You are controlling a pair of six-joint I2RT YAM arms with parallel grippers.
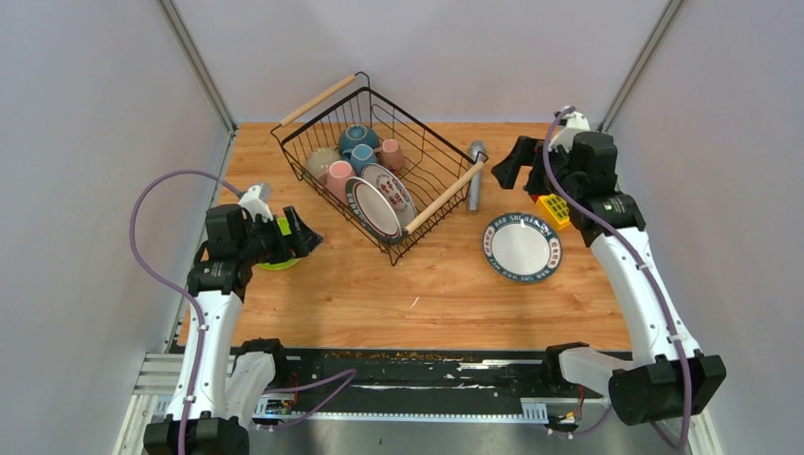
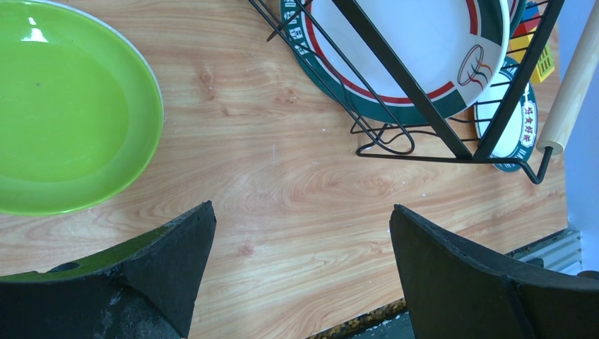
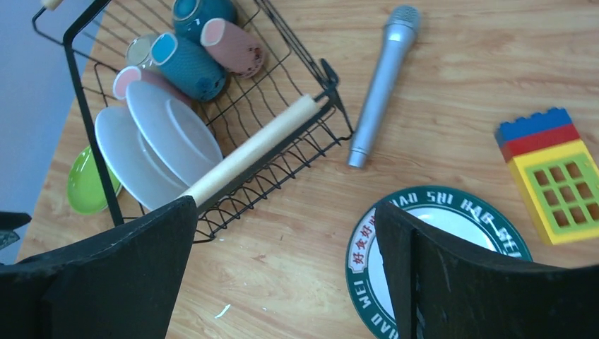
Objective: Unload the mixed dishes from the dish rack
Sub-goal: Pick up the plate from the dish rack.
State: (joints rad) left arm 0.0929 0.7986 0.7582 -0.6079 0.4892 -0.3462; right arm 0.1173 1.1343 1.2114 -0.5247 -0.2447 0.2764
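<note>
At left, left claw spread wide, empty, just beside green plate. Up and right of it, rack, long axis running far-left to near-right, plates leaning at its near end, mugs behind. Farther right, right claw equally wide, empty. Left probably nearer those plates.

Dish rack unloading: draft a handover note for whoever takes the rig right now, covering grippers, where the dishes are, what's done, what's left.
Left gripper: open, empty, over the table by the lime-green plate.
Right gripper: open, empty, over the table right of the dish rack.
Done: the lime-green plate and one patterned plate lie on the table, outside the rack.
Left: two patterned plates and the mugs in the rack.
</note>
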